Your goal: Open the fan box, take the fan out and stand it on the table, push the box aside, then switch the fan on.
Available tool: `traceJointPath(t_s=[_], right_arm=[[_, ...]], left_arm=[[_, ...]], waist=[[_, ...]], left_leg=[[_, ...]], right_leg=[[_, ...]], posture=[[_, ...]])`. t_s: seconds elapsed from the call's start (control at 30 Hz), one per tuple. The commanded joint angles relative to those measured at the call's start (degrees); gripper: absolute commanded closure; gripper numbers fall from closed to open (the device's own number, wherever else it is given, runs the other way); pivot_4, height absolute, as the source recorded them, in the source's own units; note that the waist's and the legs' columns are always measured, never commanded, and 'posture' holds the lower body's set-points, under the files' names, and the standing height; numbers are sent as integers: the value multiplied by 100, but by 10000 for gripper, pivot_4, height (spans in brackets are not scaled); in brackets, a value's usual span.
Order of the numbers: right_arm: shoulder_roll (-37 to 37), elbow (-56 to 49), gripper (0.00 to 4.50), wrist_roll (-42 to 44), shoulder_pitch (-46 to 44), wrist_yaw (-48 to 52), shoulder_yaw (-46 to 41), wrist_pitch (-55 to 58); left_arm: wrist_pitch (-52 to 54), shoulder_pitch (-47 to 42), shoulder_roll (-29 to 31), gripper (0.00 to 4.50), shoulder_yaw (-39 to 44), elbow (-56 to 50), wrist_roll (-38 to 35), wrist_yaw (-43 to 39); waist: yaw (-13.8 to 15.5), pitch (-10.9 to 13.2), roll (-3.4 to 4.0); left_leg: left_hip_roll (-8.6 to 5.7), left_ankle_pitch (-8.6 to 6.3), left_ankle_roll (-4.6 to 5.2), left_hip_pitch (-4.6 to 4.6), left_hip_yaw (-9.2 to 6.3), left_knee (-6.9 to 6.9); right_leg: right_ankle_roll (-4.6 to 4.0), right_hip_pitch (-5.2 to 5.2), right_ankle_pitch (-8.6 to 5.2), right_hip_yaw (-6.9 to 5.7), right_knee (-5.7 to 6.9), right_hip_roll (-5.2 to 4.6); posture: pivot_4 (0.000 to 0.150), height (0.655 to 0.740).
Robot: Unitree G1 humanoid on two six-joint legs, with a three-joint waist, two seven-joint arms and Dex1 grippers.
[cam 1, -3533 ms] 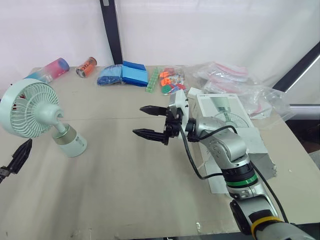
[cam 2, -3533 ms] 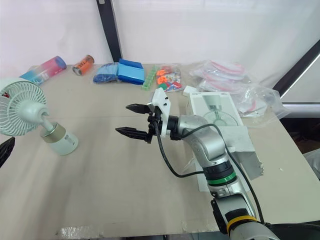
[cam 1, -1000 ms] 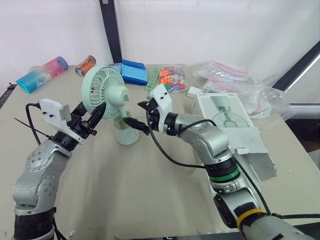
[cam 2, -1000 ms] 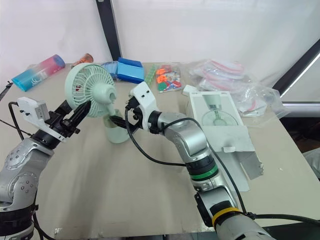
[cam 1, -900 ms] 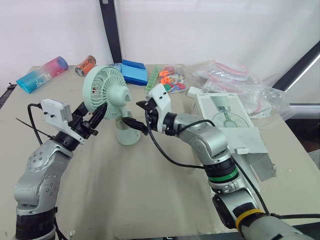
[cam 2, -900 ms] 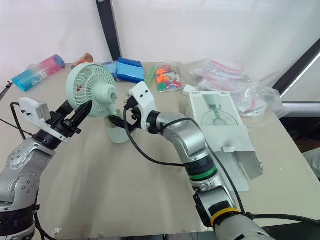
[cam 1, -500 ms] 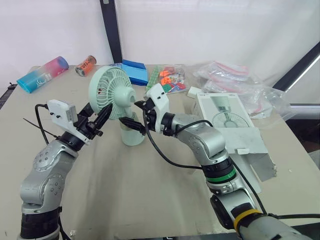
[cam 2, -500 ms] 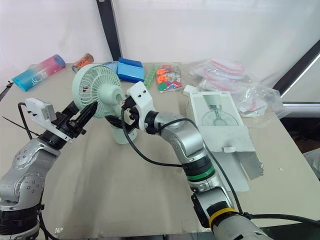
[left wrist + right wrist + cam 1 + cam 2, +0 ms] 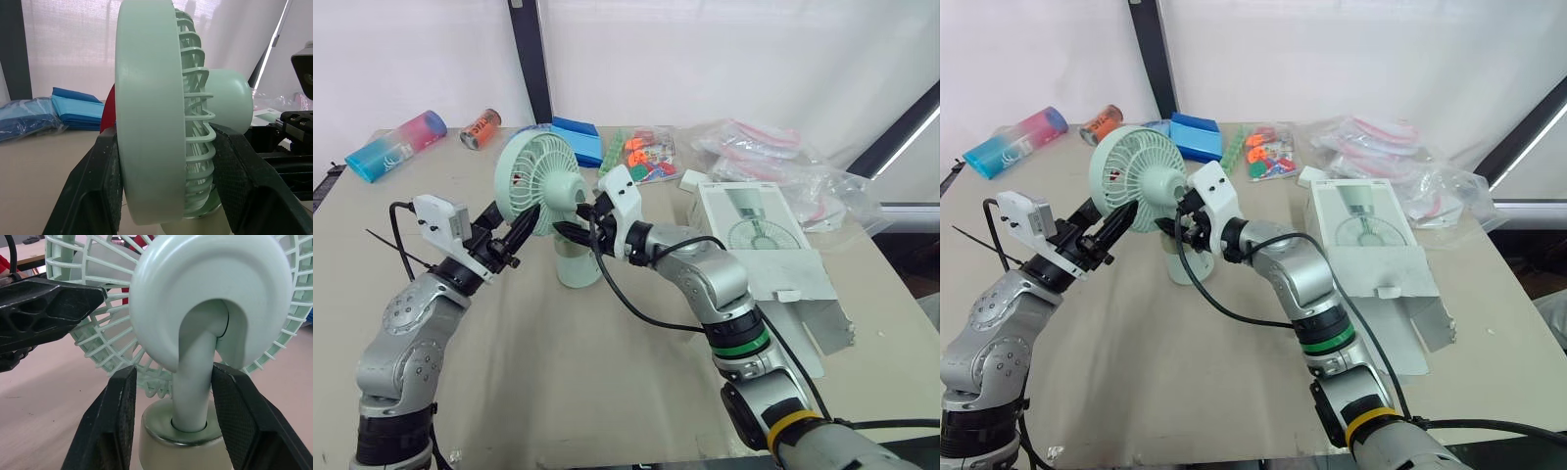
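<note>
Fan upright on table, both grippers on it.
The mint-green fan (image 9: 534, 178) stands on its round base left of the table's (image 9: 607, 382) middle, head turned toward the robot's left. The left gripper (image 9: 165, 142) is clenched on the fan's head, one black finger on the front rim, the other on the rear grille. The right gripper (image 9: 172, 374) is spread around the fan's neck just above the base. One finger touches the neck and the other sits a little off it, so there is no squeeze. The white fan box (image 9: 756, 233) lies open on the robot's right, well apart from the fan, flap hanging toward the near edge. Along the far edge are a pink-and-blue bottle (image 9: 396, 145), a can (image 9: 482, 130), blue packs (image 9: 576, 142), a bag of coloured pieces (image 9: 641, 155) and clear plastic bags (image 9: 783, 162).
</note>
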Motion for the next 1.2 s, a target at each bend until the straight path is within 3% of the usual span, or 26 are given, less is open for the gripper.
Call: traceJointPath(t_s=[0.03, 0.17, 0.67, 0.8, 0.87, 1.0, 1.2], right_arm=[[93, -80, 24378, 30, -57, 4, -30, -132], [96, -79, 34981, 21, -51, 11, -39, -122], [113, -67, 34981, 13, -53, 41, -58, -79], [121, -20, 35738, 13, -72, 55, -83, -104], [115, -3, 35738, 16, -78, 66, -102, -115], [105, 12, 35738, 35, -82, 76, -159, -119], [28, 113, 35738, 107, -103, 159, -350, -176]], left_arm=[[-204, -199, 15, 21309, 58, -244, -6, -56], [-206, -213, 20, 21309, 81, -220, 7, -70], [27, -64, 5, 21309, -38, -336, -91, -186], [310, 34, 172, 9661, -63, -414, -307, -349], [350, 85, 218, 586, 18, -464, -459, -458], [390, 168, 355, 586, 215, -520, -679, -559], [486, 366, 1124, 586, 1082, -260, -1101, -1004]], waist=[[0, 0, 0], [-1, 0, 0], [-1, 0, 0], [-1, 0, 0], [-2, 0, 0], [-6, 0, 0], [-10, 0, 1]], left_leg=[[0, 0, 0, 0, 0, 0], [0, 0, 0, 0, 0, 0], [0, 0, 0, 0, 0, 0], [0, 0, 0, 1, 0, 0], [1, 0, 0, 1, 1, 0], [1, 0, -1, 2, 1, 0], [3, 1, -1, 2, 0, -1]], right_leg=[[0, 0, 0, 0, 0, 0], [0, 0, 0, 0, 0, 0], [0, 0, 0, 0, 0, 1], [0, 0, 0, 0, 0, 1], [0, 0, 0, 0, 1, 1], [0, 0, 0, 0, 1, 2], [0, 0, 0, 0, 1, 4]], posture=[[1500, 7400], [1500, 7400], [1500, 7400], [1500, 7400], [1500, 7400], [1500, 7400], [1500, 7400]])
